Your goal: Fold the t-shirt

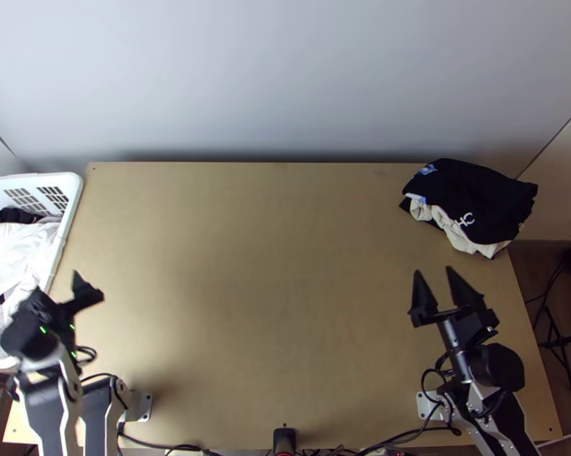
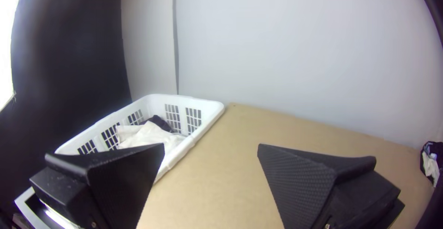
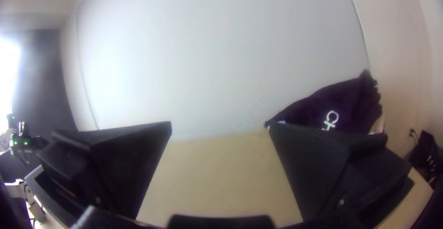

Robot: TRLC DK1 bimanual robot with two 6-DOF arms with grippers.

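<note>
2 released and empty: left end effector (image 2: 211, 144), right end effector (image 3: 220, 123). White cloth (image 1: 20, 254) (possibly the t-shirt) lies bunched in the basket (image 1: 74, 190), left of the bench (image 1: 285, 258); likely light, limp, best pinched by 1 raised fold. Dark-and-cream pile (image 1: 471, 199), far right corner.

The surface (image 1: 270, 266) is of light brown wood, flat and with straight edges, and its far edge runs along a pale wall (image 1: 285, 83). At the far right corner there lies a pile of clothes (image 1: 475, 197). Black cloth is on the top, with a white mark and a light blue patch, and cream cloth comes out below it. The pile seems to pass a little over the right edge. Near the front edge are two metal plates (image 1: 139, 406), one towards each side, and some black cables (image 1: 171, 447).
</note>
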